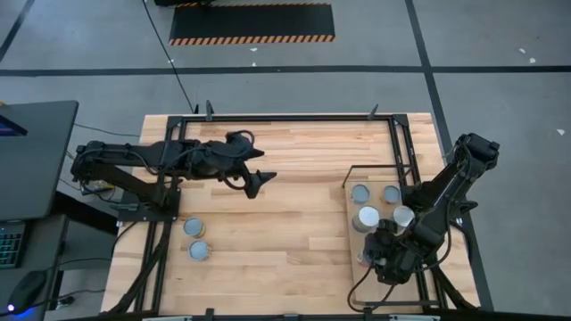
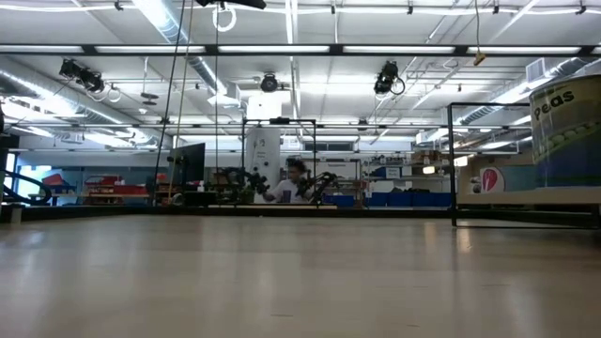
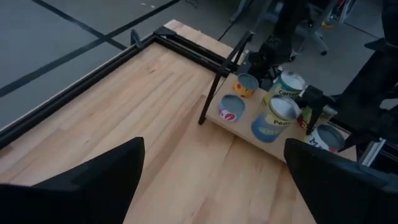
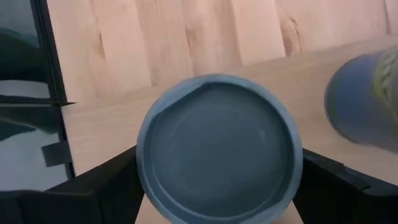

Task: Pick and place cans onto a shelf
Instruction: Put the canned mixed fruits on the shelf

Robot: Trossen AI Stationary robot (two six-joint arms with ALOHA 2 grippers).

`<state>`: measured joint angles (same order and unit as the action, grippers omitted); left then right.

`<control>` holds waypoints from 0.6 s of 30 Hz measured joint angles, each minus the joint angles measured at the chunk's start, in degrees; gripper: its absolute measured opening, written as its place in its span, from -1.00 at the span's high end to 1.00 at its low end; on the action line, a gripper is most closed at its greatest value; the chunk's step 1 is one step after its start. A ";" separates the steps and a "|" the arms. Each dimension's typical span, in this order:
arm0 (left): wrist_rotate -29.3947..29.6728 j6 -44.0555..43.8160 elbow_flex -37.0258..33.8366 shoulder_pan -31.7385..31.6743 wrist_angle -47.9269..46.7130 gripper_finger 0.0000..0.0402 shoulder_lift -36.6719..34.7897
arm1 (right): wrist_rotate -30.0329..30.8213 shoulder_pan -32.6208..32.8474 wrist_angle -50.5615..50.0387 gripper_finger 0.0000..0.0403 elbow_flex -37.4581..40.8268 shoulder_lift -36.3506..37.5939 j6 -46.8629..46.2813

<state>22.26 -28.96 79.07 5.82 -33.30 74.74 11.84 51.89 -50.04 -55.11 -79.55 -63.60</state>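
Observation:
The shelf (image 1: 355,242) lies at the table's right, with several cans on it (image 1: 368,217). My right gripper (image 4: 219,183) points down over the shelf's near end. Its open fingers stand on either side of a can with a grey top (image 4: 219,146) that stands upright on the shelf (image 4: 99,134). In the high view the gripper (image 1: 382,254) hides this can. Two more cans (image 1: 194,226) (image 1: 199,251) stand on the table at the left. My left gripper (image 1: 254,181) hangs open above the table's middle, holding nothing. My right gripper has one finger (image 4: 93,186) on each side of the can's wall, coming from above. Whether the fingers touch the can I cannot tell. The can stands upright on its base on the shelf.
A black metal frame (image 1: 294,118) runs along the table's far edge and sides. A tall blue peas can (image 3: 273,117) and a carrots can (image 3: 287,84) stand close beside the right gripper. Bare tabletop lies between the two arms.

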 joint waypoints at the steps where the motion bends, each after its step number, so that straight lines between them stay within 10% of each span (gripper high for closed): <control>1: -0.02 0.09 0.00 0.00 -0.04 -0.95 0.00 | -0.21 0.00 -0.47 -0.72 -0.32 0.00 -0.40; 18: -0.03 0.19 0.00 2.15 -5.96 -0.95 -0.26 | -1.09 -1.50 -10.65 -0.73 -11.86 0.07 1.33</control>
<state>22.23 -28.77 79.07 7.98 -39.26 74.48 10.74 50.39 -60.69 -66.98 -79.48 -62.27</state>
